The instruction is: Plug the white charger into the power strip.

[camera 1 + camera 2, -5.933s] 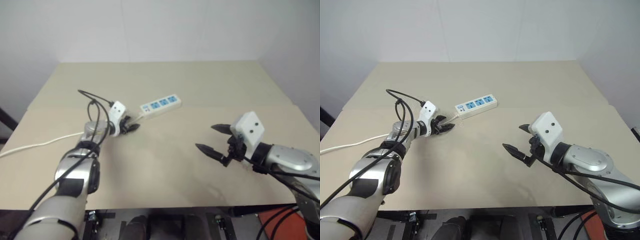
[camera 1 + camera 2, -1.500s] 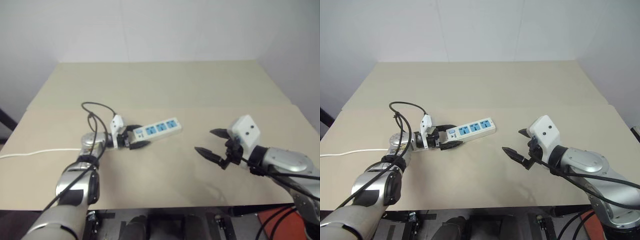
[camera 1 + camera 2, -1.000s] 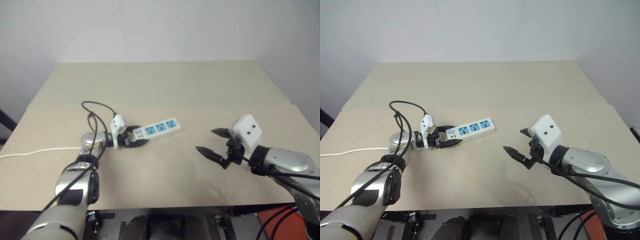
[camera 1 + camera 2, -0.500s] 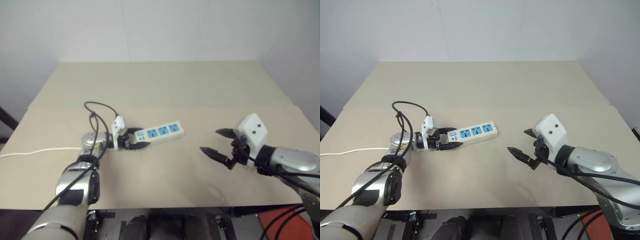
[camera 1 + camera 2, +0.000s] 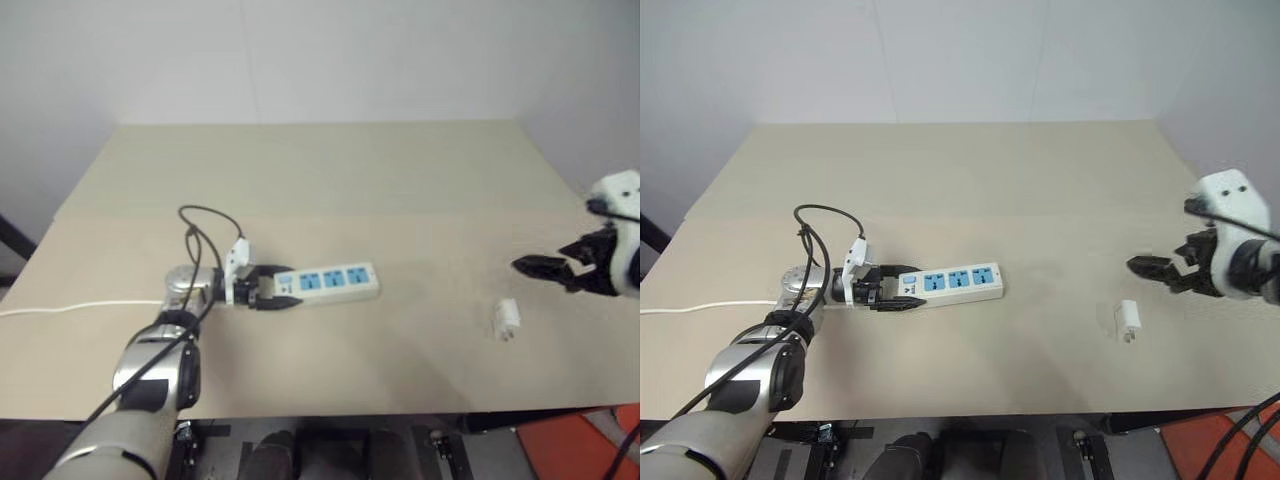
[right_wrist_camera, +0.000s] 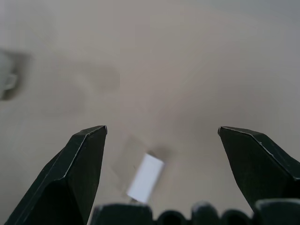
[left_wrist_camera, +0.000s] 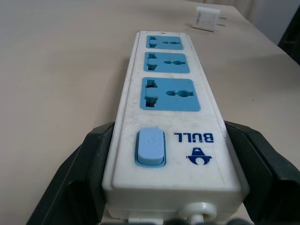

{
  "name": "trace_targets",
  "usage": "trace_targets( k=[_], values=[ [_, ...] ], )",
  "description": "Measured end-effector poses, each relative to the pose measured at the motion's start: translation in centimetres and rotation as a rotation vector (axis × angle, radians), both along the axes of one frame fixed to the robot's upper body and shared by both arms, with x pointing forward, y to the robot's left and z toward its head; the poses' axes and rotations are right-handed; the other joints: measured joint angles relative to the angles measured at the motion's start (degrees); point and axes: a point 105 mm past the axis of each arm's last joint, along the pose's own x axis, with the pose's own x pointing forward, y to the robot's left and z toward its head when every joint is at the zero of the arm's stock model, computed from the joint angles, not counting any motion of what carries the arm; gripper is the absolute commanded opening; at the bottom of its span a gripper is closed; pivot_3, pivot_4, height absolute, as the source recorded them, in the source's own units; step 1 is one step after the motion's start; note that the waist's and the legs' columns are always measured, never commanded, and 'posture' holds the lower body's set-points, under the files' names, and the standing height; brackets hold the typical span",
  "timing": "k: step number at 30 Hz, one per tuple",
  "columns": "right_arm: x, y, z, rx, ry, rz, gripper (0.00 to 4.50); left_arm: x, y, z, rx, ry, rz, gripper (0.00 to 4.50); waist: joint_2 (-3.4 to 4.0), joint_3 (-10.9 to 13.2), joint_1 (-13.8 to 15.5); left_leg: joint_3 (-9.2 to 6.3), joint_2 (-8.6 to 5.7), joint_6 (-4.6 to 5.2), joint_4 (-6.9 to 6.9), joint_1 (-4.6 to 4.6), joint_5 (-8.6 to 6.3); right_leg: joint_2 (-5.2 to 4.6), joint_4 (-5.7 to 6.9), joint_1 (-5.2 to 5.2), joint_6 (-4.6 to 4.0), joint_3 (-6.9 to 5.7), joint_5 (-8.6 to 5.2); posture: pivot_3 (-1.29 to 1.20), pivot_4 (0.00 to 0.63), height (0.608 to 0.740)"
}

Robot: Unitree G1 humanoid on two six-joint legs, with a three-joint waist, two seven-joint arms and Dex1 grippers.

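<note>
Charger (image 5: 1127,320), small and white, lay loose on the bench (image 5: 970,170) toward the near right, a little in from the front edge and with bare surface on every side. Its prongs pointed toward the near edge in the right eye view, so its short length ran roughly front to back; from the left wrist view it appeared beyond the far end of the strip with prongs sticking out sideways.

Just beyond and to the right of it, the right end effector (image 5: 1160,272) hung over the bench near the right edge, its two black fingers spread wide apart and empty, the charger lying below and between them in the right wrist view (image 6: 145,177).

Well apart to the left, the power strip (image 5: 948,282) lay flat, its long axis running left to right and tilted only slightly, sockets facing up. The left end effector (image 5: 892,290) was clamped on the strip's switch end, one finger (image 7: 89,168) on each long side. A thin white cord (image 5: 700,304) trailed away to the bench's left edge.

The far half of the bench lay open up to the wall.
</note>
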Motion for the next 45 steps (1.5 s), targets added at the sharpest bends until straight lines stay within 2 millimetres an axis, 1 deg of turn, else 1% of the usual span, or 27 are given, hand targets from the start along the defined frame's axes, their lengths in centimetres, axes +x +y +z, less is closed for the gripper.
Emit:
trace_targets(
  k=[2, 4, 7, 11, 13, 17, 24, 29, 33, 38, 45],
  values=[
    [0.2, -0.4, -0.5, -0.023, 0.048, -0.022, 4.5, 0.0, -0.1, 0.0, 0.001, -0.002, -0.007, 3.28, 0.04, 0.0, 0.0, 0.04, -0.05, 0.03, 0.01, -0.05, -0.02, -0.07, 0.0, -0.04, 0.0, 0.04, 0.0, 0.0, 0.15, 0.74],
    [0.8, -0.9, -0.8, -0.035, 0.101, -0.054, 4.5, 0.0, -0.1, 0.0, 0.006, -0.004, -0.011, 3.28, 0.07, 0.0, 0.0, 0.06, -0.08, 0.04, 0.02, -0.08, -0.02, -0.1, -0.04, -0.05, 0.0, 0.05, 0.0, 0.0, 0.15, 0.74],
    [1.5, -0.7, -1.0, -0.05, 0.151, -0.061, 4.5, -0.1, -0.2, 0.1, 0.021, -0.015, -0.023, 3.28, 0.08, 0.0, 0.0, 0.06, -0.07, 0.04, 0.01, -0.1, -0.03, -0.11, -0.1, -0.09, 0.0, 0.03, 0.0, 0.0, 0.15, 0.74],
    [3.1, -0.3, -1.6, 0.031, 0.211, -0.097, 4.5, -0.1, -0.4, 0.0, 0.034, -0.023, -0.037, 3.28, 0.08, 0.0, 0.0, 0.06, -0.07, 0.04, 0.02, -0.1, -0.03, -0.12, -0.13, -0.06, -0.01, 0.04, 0.01, 0.0, 0.15, 0.74],
    [3.9, 0.3, -2.1, 0.08, 0.256, -0.105, 4.5, -0.1, -0.5, 0.1, 0.034, -0.024, -0.04, 3.28, 0.08, 0.0, 0.0, 0.06, -0.06, 0.04, 0.01, -0.12, -0.03, -0.12, -0.11, -0.09, -0.01, 0.03, 0.01, 0.0, 0.15, 0.74],
    [4.7, 0.8, -2.9, 0.154, 0.322, -0.135, 4.5, -0.2, -0.6, 0.1, 0.033, -0.028, -0.047, 3.28, 0.1, 0.0, 0.2, 0.05, -0.07, 0.03, 0.02, -0.19, -0.02, -0.13, -0.07, -0.09, -0.03, 0.03, 0.02, 0.0, 0.15, 0.74],
    [4.1, 0.4, -4.9, 0.139, 0.418, -0.189, 4.5, -0.2, -0.6, 0.1, 0.04, -0.034, -0.053, 3.28, 0.14, -0.1, 0.1, 0.04, -0.08, 0.04, 0.03, -0.26, -0.03, -0.14, -0.02, -0.1, -0.02, -0.02, 0.03, 0.0, 0.15, 0.74],
    [3.8, 0.0, -5.7, 0.151, 0.447, -0.221, 4.5, -0.2, -0.7, 0.1, 0.043, -0.04, -0.058, 3.28, 0.14, -0.1, 0.1, 0.05, -0.09, 0.05, 0.04, -0.26, -0.03, -0.14, -0.02, -0.09, -0.02, -0.03, 0.03, 0.0, 0.15, 0.74],
    [3.6, 0.1, -6.2, 0.151, 0.463, -0.221, 4.5, -0.3, -0.6, 0.1, 0.052, -0.044, -0.061, 3.28, 0.15, -0.1, 0.1, 0.05, -0.09, 0.05, 0.05, -0.26, -0.03, -0.13, -0.02, -0.08, -0.02, -0.04, 0.03, 0.0, 0.15, 0.74],
    [2.7, -0.3, -8.0, 0.145, 0.52, -0.246, 4.5, -0.3, -0.6, 0.0, 0.054, -0.044, -0.061, 3.28, 0.16, -0.1, 0.0, 0.05, -0.09, 0.06, 0.07, -0.26, -0.03, -0.13, -0.01, -0.07, -0.02, -0.04, 0.03, 0.0, 0.15, 0.74],
    [2.8, -0.5, -7.8, 0.167, 0.504, -0.265, 4.5, -0.3, -0.5, 0.0, 0.056, -0.044, -0.059, 3.28, 0.17, -0.1, -0.1, 0.05, -0.09, 0.06, 0.09, -0.26, -0.03, -0.13, 0.0, -0.06, -0.02, -0.05, 0.03, 0.0, 0.15, 0.74]
  ],
)
